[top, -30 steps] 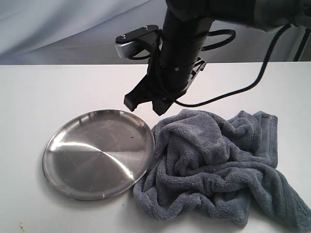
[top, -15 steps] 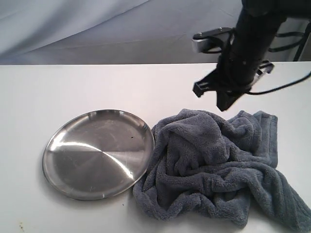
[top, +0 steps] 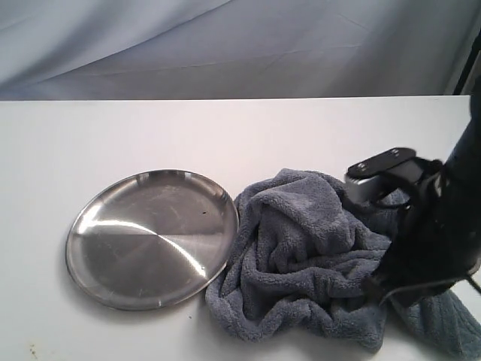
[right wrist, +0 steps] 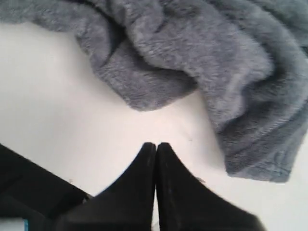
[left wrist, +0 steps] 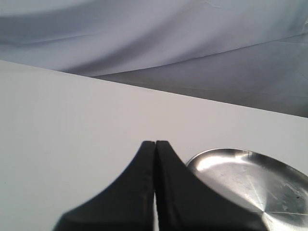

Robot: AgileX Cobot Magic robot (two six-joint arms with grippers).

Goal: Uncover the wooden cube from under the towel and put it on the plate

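Right end effector [top: 387, 289], its two black fingers [right wrist: 144, 168] pressed together and holding nothing, hung low at the right side of the desk [top: 150, 128] as I watched from the remote station. In the exterior view it sat in front of the near right part of the towel [top: 301, 248]. Its own wrist camera showed the tips [right wrist: 155, 144] over bare white desk [right wrist: 72, 96], just beside a rounded fold of the blue-grey terry cloth [right wrist: 192, 48]. I could not tell whether the tips touched the surface.

The towel lay bunched in thick folds on the right half of the desk, its left edge up against the right rim of the plate [top: 150, 241]. The steel plate sat bare at near left, catching the light.

I could not see the wooden cube in any view; nothing of it showed past the towel.

Left end effector [left wrist: 155, 144] was likewise closed, finger against finger with nothing between them. Its camera looked across open desk [left wrist: 72, 120] with the plate [left wrist: 245, 178] close by the fingers. It was out of the exterior view. Grey drapery [top: 225, 45] hung behind the far edge of the desk.
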